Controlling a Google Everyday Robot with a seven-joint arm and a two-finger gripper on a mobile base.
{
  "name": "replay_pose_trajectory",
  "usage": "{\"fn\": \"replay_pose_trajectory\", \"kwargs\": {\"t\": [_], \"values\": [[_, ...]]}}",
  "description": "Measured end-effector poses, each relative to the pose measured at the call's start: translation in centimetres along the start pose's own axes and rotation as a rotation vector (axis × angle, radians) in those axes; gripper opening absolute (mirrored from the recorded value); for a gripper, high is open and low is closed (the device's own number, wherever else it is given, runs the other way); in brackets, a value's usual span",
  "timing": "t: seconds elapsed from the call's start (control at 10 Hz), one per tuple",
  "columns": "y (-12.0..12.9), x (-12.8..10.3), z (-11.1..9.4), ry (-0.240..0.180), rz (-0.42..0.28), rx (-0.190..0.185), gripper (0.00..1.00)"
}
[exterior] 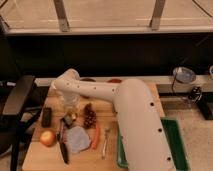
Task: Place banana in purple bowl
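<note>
My gripper hangs down from the arm's elbow at the left of the wooden table, just left of the grape bunch. A small pale yellow piece, the banana, shows right at the gripper's tip; whether it is held cannot be told. The purple bowl is only a dark sliver behind the white arm at the back of the table. The orange-red bowl peeks out to its right.
On the board lie a red-yellow apple, a black-handled knife, a grey cloth, an orange carrot, a fork and a dark block. A green tray is at the right, a black chair at the left.
</note>
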State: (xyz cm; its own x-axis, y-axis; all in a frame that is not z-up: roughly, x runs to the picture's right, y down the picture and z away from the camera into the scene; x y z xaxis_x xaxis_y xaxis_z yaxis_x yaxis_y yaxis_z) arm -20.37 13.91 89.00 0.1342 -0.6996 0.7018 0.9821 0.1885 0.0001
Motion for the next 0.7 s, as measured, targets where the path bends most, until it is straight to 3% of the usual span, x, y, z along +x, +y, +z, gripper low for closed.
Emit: {"fn": "replay_pose_trajectory", "kwargs": {"t": [0.3, 0.5, 0.7], "values": [[0.5, 0.0, 0.7, -0.027, 0.049, 0.032, 0.07], [0.5, 0.0, 0.0, -0.021, 0.062, 0.054, 0.00], [1.2, 0.8, -2.7, -0.006, 0.100, 0.105, 0.00]]}}
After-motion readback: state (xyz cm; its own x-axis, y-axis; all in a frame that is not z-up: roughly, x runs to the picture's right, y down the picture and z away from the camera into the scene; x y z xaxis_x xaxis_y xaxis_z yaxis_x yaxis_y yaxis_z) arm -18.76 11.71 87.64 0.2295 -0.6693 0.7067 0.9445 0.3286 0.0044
